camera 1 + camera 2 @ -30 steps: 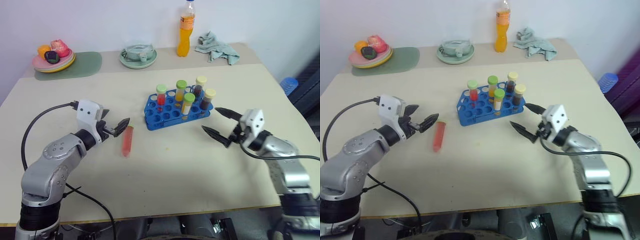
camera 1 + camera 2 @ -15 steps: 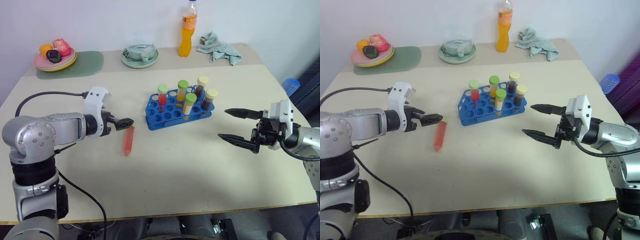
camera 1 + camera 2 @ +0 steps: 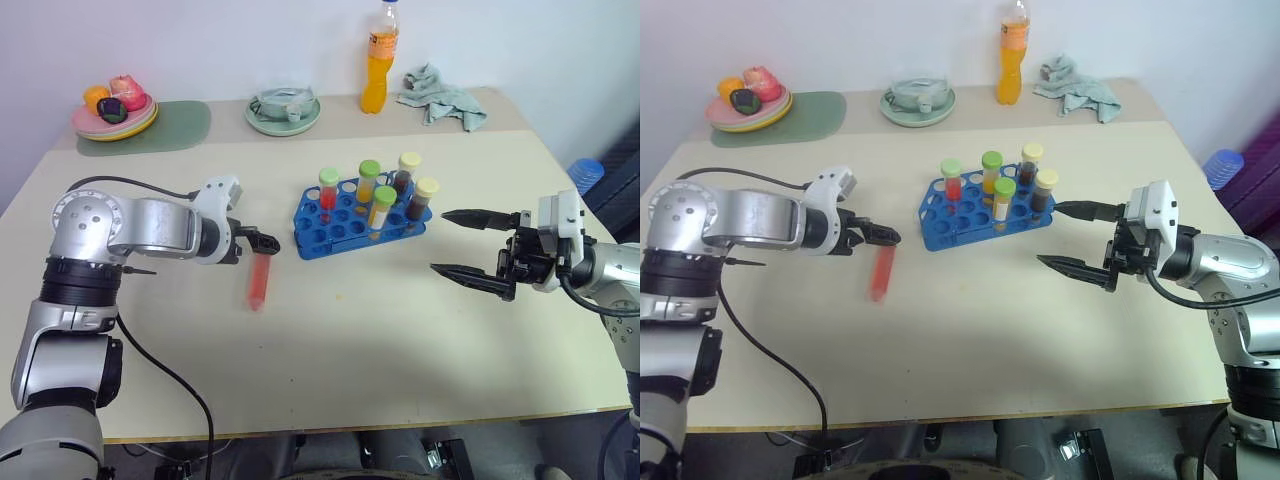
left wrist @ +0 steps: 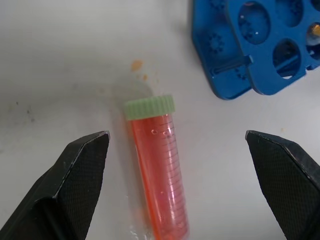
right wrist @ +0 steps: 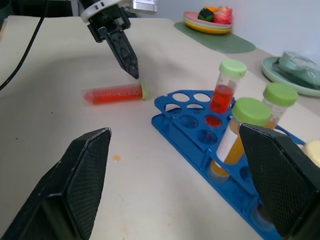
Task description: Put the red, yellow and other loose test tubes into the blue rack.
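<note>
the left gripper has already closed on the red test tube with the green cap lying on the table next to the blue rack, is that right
Not quite. The left gripper is open, its fingers either side of the red test tube with the green cap, not touching it; the left wrist view shows this. The tube does lie on the table beside the blue rack.

Bright even light, soft shadows on the table (image 3: 330, 330), red tube (image 3: 880, 273) slightly blurred
</note>
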